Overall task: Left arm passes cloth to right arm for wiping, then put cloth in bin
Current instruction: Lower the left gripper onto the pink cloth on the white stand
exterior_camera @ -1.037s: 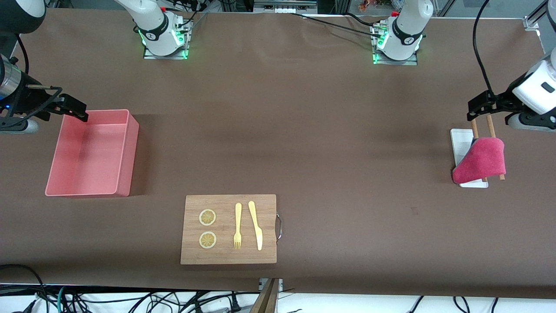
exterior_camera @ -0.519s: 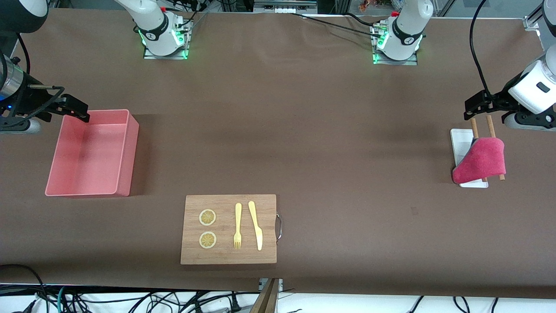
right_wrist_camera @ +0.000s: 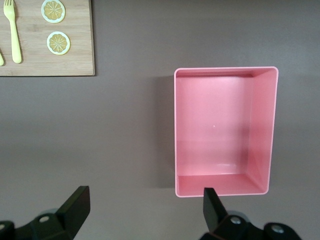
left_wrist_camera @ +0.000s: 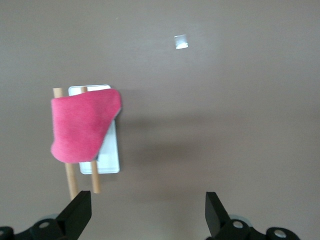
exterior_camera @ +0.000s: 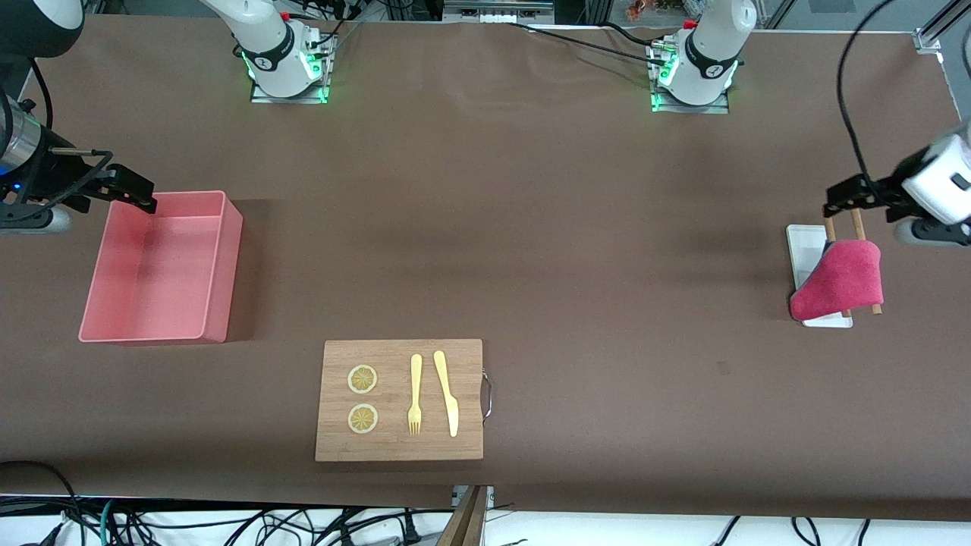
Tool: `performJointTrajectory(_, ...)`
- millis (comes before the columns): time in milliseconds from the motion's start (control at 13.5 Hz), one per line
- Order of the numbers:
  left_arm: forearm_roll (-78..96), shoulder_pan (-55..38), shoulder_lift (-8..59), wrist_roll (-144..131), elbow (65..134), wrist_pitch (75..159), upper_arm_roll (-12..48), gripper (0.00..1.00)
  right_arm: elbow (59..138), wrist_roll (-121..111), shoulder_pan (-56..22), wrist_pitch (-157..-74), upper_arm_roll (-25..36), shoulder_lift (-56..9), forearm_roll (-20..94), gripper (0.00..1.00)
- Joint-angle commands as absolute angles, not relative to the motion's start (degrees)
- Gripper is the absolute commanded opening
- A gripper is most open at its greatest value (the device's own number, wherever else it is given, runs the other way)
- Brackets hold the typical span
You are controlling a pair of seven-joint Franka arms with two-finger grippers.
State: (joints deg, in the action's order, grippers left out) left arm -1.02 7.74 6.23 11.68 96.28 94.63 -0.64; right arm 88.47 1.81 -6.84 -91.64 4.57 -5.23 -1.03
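Open left gripper [exterior_camera: 844, 199] hangs above two wooden sticks [exterior_camera: 859, 224] and a white tray [exterior_camera: 804, 250]; the cloth [exterior_camera: 840, 280] draped over them lies uncovered below. Open right gripper [exterior_camera: 130, 191] hangs over the bin [exterior_camera: 215, 258] rim, bare tabletop beside it.

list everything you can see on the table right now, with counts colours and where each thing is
cloth: 1, crimson-pink, draped over the sticks and tray at the left arm's end of the table
wooden sticks: 2, light brown, under the cloth, side by side
tray: 1, white, under the cloth and sticks
bin: 1, salmon-pink, holds nothing, at the right arm's end
cutting board: 1, wooden with a metal handle, nearest the front camera
lemon slices: 2, yellow, on the board
fork: 1, yellow, on the board
knife: 1, yellow, beside the fork
left gripper: 1, black, open, over the stick ends
right gripper: 1, black, open, over the bin's edge
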Motion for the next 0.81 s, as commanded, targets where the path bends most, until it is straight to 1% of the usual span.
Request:
performJointTrajectory(0, -5.9, 10.9, 16.5, 17.8, 88.6, 94.1, -0.4, 1.00, 90.1, 1.0, -6.7, -92.4, 4.4, -3.7, -1.2, 1.00)
performJointTrajectory(74, -8.4, 11.4, 18.9, 18.3, 87.8, 96.0, -0.5, 1.00, 90.1, 1.0, -6.6, -92.5, 4.4, -3.7, -1.2, 1.00)
performJointTrajectory(148, -9.6, 13.5, 20.7, 19.5, 87.7, 99.9, -0.5, 1.00, 90.1, 1.0, -6.7, -92.5, 4.4, -3.7, -1.2, 1.00)
performJointTrajectory(222, -9.0, 16.1, 23.4, 21.7, 87.9, 104.0, -0.4, 1.00, 90.1, 1.0, -6.7, -92.5, 4.4, -3.7, -1.2, 1.00)
performJointTrajectory(370, -8.8, 17.6, 27.3, 24.5, 88.0, 108.9, -0.4, 1.00, 90.1, 1.0, -6.7, -92.4, 4.4, -3.7, -1.2, 1.00)
performJointTrajectory(444, -8.8, 18.0, 28.2, 24.6, 88.0, 109.6, -0.4, 0.96, 90.1, 1.0, -6.7, -92.5, 4.4, -3.7, -1.2, 1.00)
performJointTrajectory(519, -8.2, 18.4, 29.3, 24.7, 88.2, 109.9, -0.2, 0.87, 90.1, 1.0, -6.7, -92.5, 4.4, -3.7, -1.2, 1.00)
performJointTrajectory(593, -7.3, 18.4, 30.6, 24.7, 88.2, 109.9, -0.2, 0.86, 90.1, 1.0, -6.7, -92.4, 4.4, -3.7, -1.2, 1.00)
performJointTrajectory(667, -7.3, 18.4, 31.2, 24.8, 88.2, 109.9, -0.2, 0.77, 90.1, 1.0, -6.7, -92.5, 4.4, -3.7, -1.2, 1.00)
performJointTrajectory(741, -7.4, 18.6, 31.3, 24.9, 88.2, 109.9, -0.2, 0.71, 90.1, 1.0, -6.7, -92.5, 4.4, -3.7, -1.2, 1.00)
